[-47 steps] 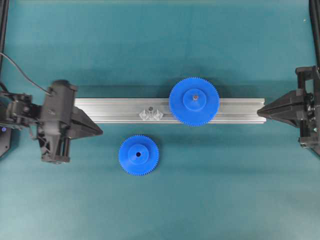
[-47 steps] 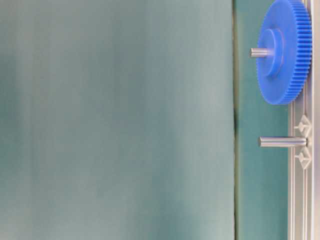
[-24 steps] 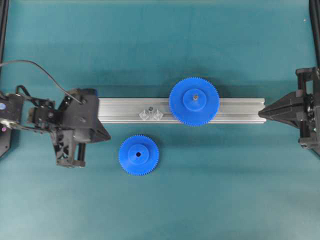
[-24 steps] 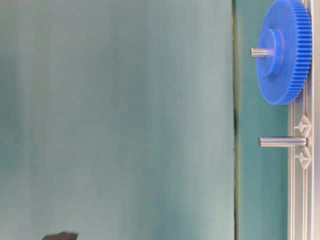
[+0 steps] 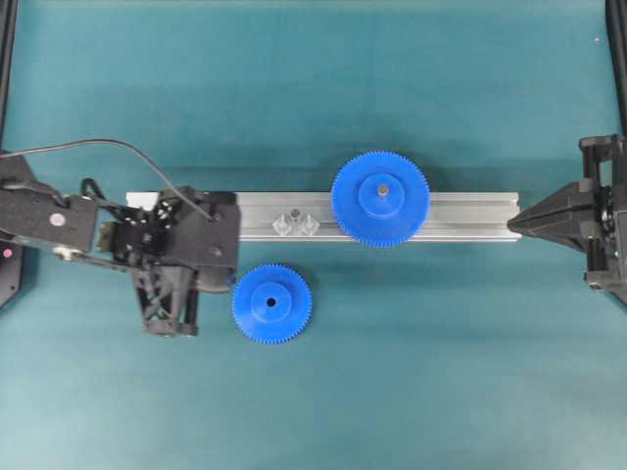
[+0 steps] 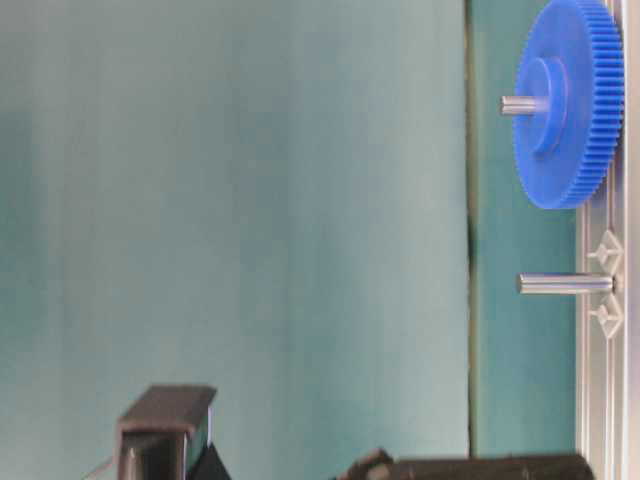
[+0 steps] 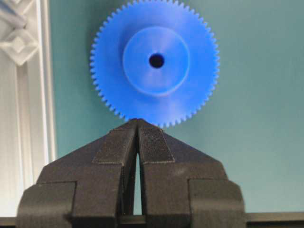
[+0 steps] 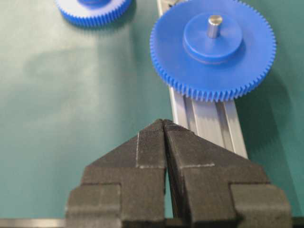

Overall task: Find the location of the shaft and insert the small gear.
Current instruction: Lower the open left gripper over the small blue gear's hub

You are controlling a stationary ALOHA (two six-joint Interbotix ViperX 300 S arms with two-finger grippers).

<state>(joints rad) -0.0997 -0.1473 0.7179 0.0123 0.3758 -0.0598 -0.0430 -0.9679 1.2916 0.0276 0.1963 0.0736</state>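
The small gear (image 5: 271, 304) lies flat on the teal mat in front of the rail, hub up, with its dark centre hole showing; it also appears in the left wrist view (image 7: 156, 61) and at the top edge of the right wrist view (image 8: 92, 9). The shaft (image 5: 294, 211) stands bare on the rail between two shiny faceted pieces and is plain in the table-level view (image 6: 565, 284). My left gripper (image 5: 231, 285) is shut and empty, its tips (image 7: 137, 121) right at the gear's near rim. My right gripper (image 5: 511, 225) is shut and empty (image 8: 164, 121) at the rail's right end.
A larger blue gear (image 5: 380, 199) sits on its own grey pin on the aluminium rail (image 5: 460, 215), right of the shaft. The left arm's body covers the rail's left end. Black frame posts stand at both side edges.
The left arm has swung right along the rail and pitched down, bringing its shut tips up to the small gear's left rim. The right gripper has stayed almost where it was.
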